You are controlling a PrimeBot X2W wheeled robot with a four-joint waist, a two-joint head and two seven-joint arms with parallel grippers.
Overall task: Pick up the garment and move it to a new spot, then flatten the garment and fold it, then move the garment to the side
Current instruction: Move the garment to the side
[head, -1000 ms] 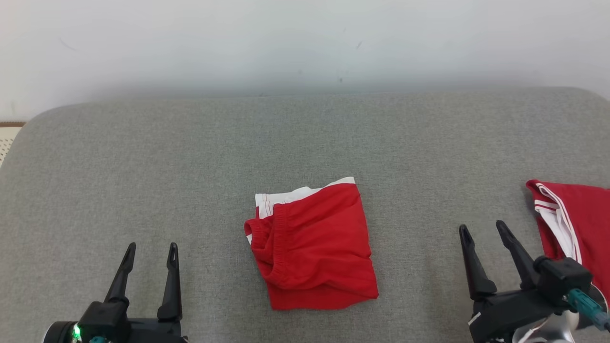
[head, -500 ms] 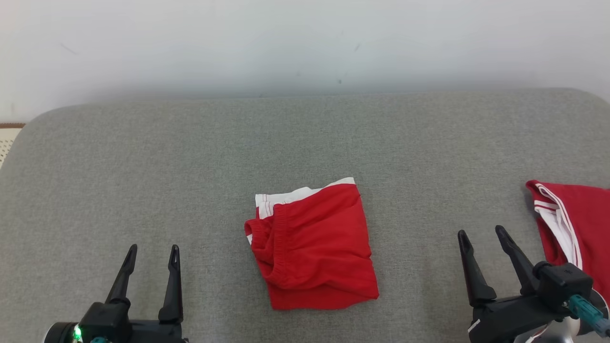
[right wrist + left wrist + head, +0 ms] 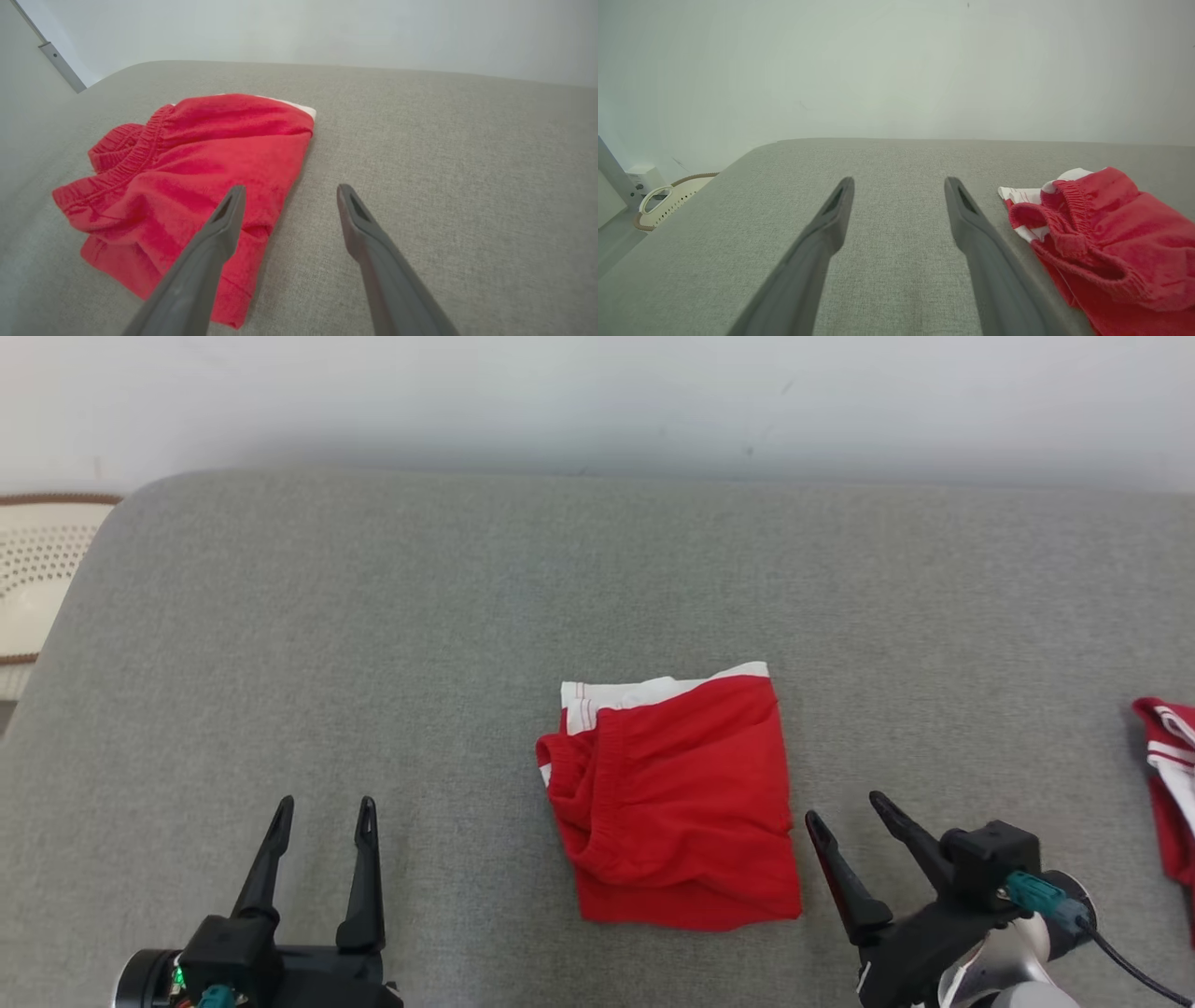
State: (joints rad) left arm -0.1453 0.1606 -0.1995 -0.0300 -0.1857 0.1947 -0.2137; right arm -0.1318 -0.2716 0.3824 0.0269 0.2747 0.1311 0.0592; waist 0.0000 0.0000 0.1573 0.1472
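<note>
Holding the right gripper [image 3: 843, 806] wide open at 4 o'clock of the folded red white-trimmed fabric shorts [image 3: 677, 803], lying mid grey cushion [image 3: 373, 616]; best pinching every layer, sliding without unfolding

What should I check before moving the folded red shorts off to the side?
1. Fold intact: the folded red shorts lie compact on the grey cushion: ok.
2. The left hand is open, empty and apart from the shorts: ok.
3. The right hand is open, empty and close beside the shorts' right edge: ok.
4. Bare cushion to the shorts' left for a drop spot: ok.
5. Far right free for placing: not ok, a second red garment lies there.
6. Hidden lower layers lined up: cannot tell.
</note>
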